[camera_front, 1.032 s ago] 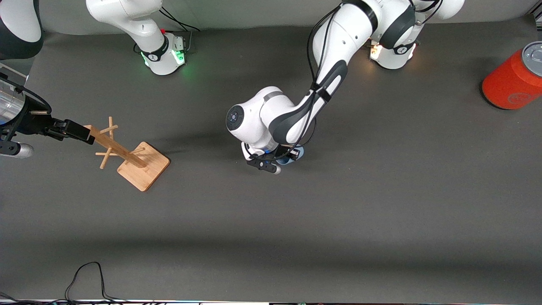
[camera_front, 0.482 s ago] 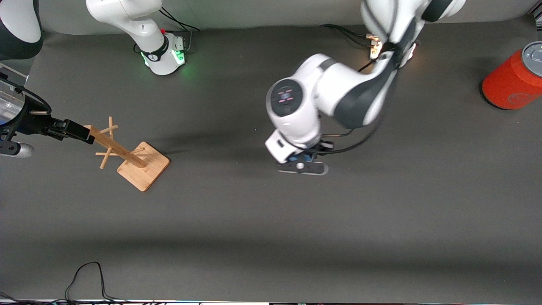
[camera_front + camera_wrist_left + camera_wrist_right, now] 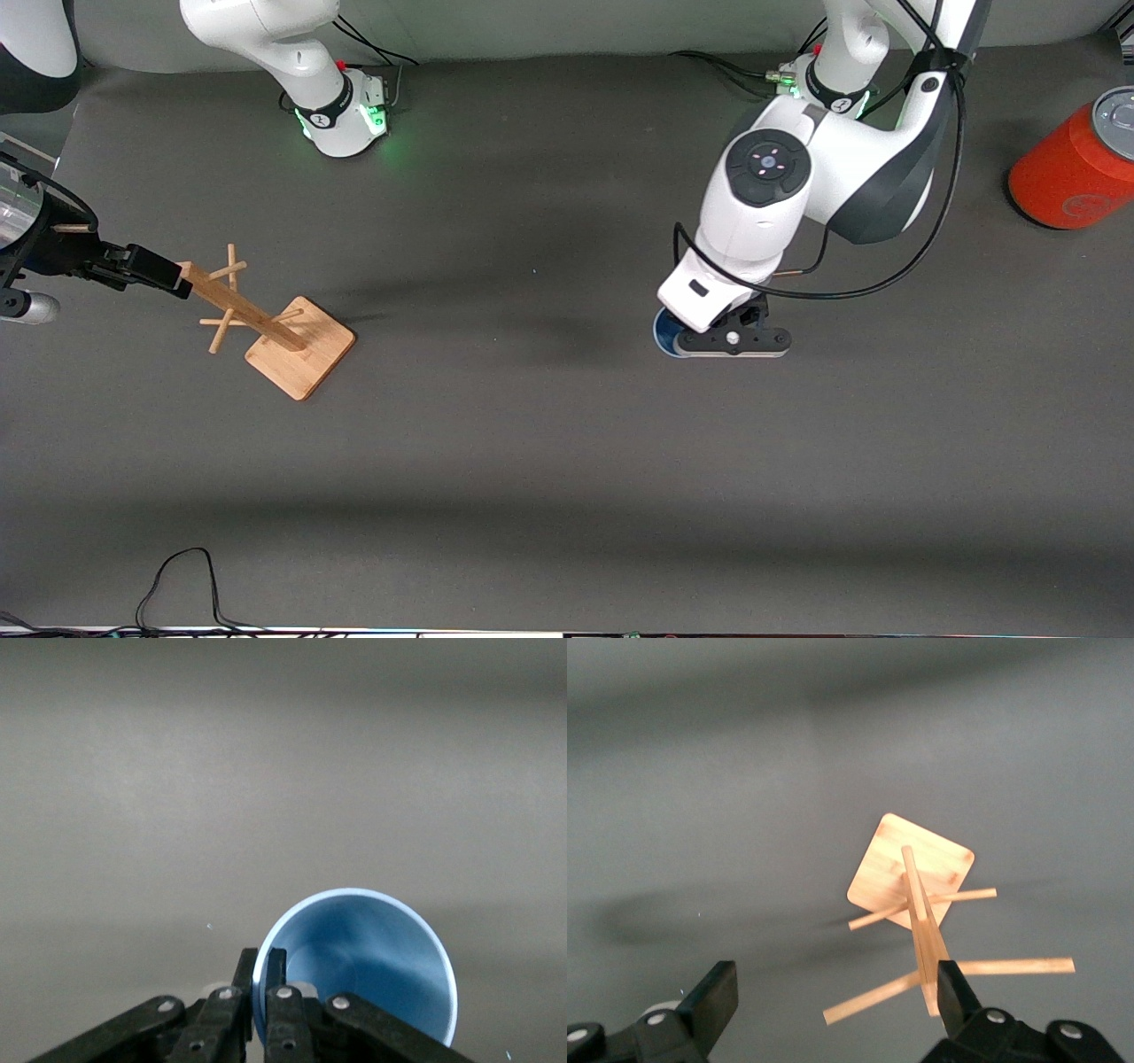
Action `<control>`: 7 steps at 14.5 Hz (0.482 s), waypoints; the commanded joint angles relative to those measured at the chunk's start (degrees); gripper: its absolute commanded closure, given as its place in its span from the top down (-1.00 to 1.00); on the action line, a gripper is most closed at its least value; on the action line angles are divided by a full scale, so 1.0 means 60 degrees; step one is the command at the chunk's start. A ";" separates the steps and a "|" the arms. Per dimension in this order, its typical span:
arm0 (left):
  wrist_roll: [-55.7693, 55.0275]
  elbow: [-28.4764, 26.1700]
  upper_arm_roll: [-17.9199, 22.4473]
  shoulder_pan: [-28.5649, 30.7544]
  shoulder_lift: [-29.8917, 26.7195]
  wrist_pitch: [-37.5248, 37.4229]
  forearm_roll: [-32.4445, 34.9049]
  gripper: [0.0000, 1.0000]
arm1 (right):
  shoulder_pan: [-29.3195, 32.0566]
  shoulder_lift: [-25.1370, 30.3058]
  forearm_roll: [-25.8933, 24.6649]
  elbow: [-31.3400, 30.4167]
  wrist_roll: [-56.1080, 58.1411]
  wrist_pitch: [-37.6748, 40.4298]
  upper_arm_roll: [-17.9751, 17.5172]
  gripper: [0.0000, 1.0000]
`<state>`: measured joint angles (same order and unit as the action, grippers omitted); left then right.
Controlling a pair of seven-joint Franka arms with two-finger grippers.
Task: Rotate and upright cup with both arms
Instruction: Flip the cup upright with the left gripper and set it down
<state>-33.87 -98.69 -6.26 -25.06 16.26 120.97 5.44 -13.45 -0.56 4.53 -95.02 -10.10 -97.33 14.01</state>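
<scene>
Jaws first: the left gripper (image 3: pixel 259 992) is clamped on the rim of the cup (image 3: pixel 363 966), 1 finger inside the mouth and 1 outside against the wall, while the right gripper (image 3: pixel 833 997) stands spread wide with nothing between its 2 fingers.

Taking the wooden mug tree (image 3: pixel 266 323) as the landmark, the grey table (image 3: pixel 549 461) carries everything. The left arm (image 3: pixel 797 190) is the largest thing over it, coming down from its green-lit base and ending well apart from the mug tree, toward the left arm's end of the table. The right arm (image 3: pixel 283 53) rises from its own green-lit base, which stands farther from the front camera than the mug tree. An orange-red can (image 3: pixel 1076 164) with a grey top stands much farther still toward the left arm's end, at the table's edge.

The mug tree stands on a square base with thin pegs crossing its post. The right gripper (image 3: pixel 133 263) hangs just beside the top of that post, on the side toward the right arm's end; in the right wrist view the post rises between the open fingers.

The light-blue cup (image 3: pixel 666 335), smallest of all, is mostly hidden under the left gripper (image 3: pixel 733 341) in the front view. The left wrist view looks straight into its darker blue inside.
</scene>
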 commanded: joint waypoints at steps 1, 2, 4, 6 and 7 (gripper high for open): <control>-0.1161 -0.2341 -0.0012 -0.0041 -0.0588 0.2592 -0.0101 -1.00 | -0.0393 0.0153 -0.0400 -0.0203 0.0263 -0.0476 -0.0021 1.00; -0.1558 -0.2694 -0.0012 -0.0100 -0.0413 0.3457 -0.0101 -1.00 | -0.0671 0.0109 -0.0941 -0.0189 0.0248 -0.0578 -0.0021 1.00; -0.2349 -0.2975 -0.0041 -0.0188 -0.0017 0.4502 -0.0087 -1.00 | -0.0732 0.0050 -0.1049 -0.0174 0.0248 -0.0638 -0.0021 1.00; -0.2921 -0.3078 -0.0042 -0.0480 0.0335 0.5090 -0.0072 -1.00 | -0.0718 0.0064 -0.1005 -0.0145 0.0248 -0.0638 0.0023 1.00; -0.3243 -0.3136 -0.0056 -0.0583 0.0467 0.5309 -0.0057 -1.00 | -0.0718 0.0079 -0.1005 -0.0130 0.0248 -0.0623 0.0023 1.00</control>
<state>-49.11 -116.76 -6.98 -26.62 18.47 150.37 5.30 -17.82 -0.77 -0.88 -95.31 -9.44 -100.26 13.79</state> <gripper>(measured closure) 0.925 0.000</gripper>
